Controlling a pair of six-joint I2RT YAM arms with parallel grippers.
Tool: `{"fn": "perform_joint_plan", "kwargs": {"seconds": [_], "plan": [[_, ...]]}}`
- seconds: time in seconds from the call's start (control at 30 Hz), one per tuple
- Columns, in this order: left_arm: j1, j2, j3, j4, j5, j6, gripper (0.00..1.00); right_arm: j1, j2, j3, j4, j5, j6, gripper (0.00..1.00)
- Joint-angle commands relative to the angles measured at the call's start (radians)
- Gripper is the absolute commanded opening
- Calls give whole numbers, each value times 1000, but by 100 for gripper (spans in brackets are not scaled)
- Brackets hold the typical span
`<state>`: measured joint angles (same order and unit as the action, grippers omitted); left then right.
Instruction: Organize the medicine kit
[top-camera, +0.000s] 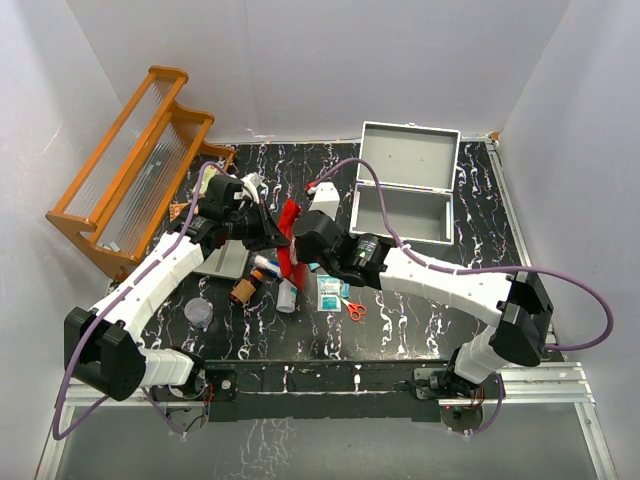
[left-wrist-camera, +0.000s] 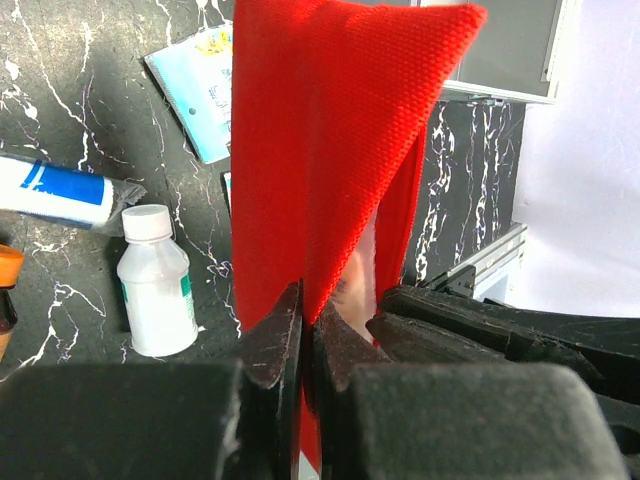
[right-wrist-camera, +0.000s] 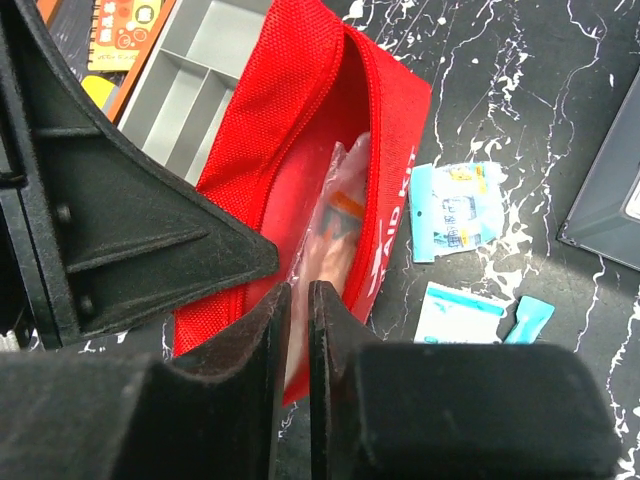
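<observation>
Top camera: high above the near edge, angled down over the whole table (top-camera: 420, 320). Both wrist cameras sit very close on the same red pouch (left-wrist-camera: 320, 150) (left edge-on, right into its open mouth), which is also mid-frame from above.

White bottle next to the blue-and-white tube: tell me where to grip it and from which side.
Grip the white bottle across its body, below the cap, coming from above. It seems to lie flat on the table, long sides clear of the tube, so nothing blocks a pinch across them.
</observation>
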<state>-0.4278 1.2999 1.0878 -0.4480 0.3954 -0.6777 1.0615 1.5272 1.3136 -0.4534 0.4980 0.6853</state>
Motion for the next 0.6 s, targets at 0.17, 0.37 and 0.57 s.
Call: {"fn": "perform_joint_plan", "kwargs": {"seconds": [0.17, 0.37, 0.57], "plan": [[-3, -21, 37, -3, 34, 41, 0, 6, -36, 67, -15, -16, 26, 23], [-3, -25, 38, -4, 41, 49, 0, 6, -9, 84, -73, -15, 69, 21], [-3, -31, 33, -9, 47, 58, 0, 6, 34, 109, -76, -19, 67, 17]]}}
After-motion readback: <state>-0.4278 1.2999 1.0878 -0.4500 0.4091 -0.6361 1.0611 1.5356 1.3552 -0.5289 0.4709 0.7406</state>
